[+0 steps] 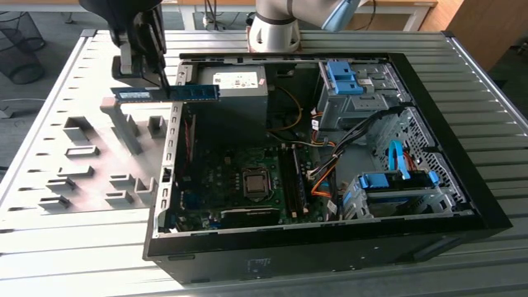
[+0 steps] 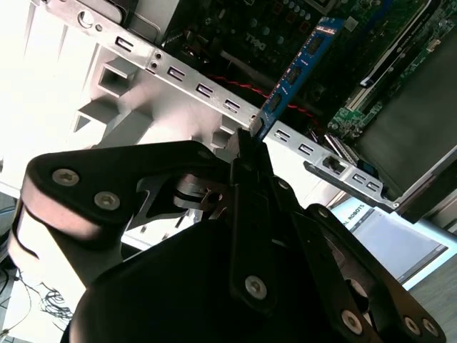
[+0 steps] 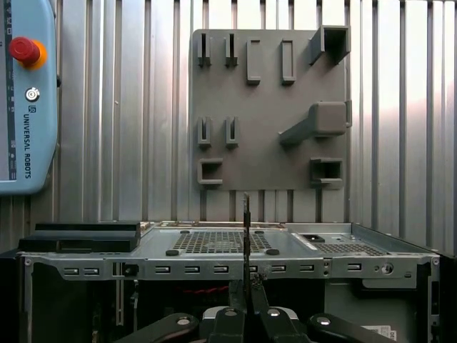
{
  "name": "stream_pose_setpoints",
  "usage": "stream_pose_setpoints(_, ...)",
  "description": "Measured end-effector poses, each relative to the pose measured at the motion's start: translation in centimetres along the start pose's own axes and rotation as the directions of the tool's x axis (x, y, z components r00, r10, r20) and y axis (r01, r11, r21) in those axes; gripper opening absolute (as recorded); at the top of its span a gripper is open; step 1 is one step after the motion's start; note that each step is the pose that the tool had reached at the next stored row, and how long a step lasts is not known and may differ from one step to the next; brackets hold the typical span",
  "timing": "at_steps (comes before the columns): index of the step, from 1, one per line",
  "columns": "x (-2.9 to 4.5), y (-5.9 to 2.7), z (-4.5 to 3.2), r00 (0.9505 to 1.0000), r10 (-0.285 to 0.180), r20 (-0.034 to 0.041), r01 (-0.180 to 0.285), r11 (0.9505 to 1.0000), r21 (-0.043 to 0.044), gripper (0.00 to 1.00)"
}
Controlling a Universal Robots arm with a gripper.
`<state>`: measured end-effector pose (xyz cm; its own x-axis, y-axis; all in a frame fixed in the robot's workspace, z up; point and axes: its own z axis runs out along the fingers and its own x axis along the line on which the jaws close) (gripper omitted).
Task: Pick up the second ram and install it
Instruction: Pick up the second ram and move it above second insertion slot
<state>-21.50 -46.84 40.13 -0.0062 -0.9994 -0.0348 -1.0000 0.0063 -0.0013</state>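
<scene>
The second ram [image 1: 188, 93] is a blue-green stick that hangs level in the air, over the open computer case's wall [image 1: 175, 133] on the exterior view's left. My gripper [image 1: 158, 88] is shut on the stick near its middle, beside the pale label. The second wrist view has the ram [image 2: 300, 68] reaching out from my closed gripper [image 2: 248, 146] over the motherboard [image 2: 257, 36]. The first wrist view shows the ram [image 3: 246, 229] edge-on, rising from my gripper [image 3: 247, 284]. The dark memory slots [image 1: 293, 179] lie on the motherboard [image 1: 231, 185] well below.
A grey fixture board [image 1: 91, 161] with upright blocks [image 3: 321, 118] lies beside the case on the ribbed metal table [image 1: 66, 247]. Blue drive brackets [image 1: 342, 77] and cables [image 1: 330, 167] fill the case's far side. The arm's base [image 1: 272, 28] stands behind it. A teach pendant [image 3: 25, 100] lies on the table.
</scene>
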Motion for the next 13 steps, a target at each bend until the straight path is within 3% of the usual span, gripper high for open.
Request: stream_pose_setpoints(13, 0.0, -0.25, 0.03, 1.0, 0.0, 0.0, 0.0, 1.0, 0.0, 0.14)
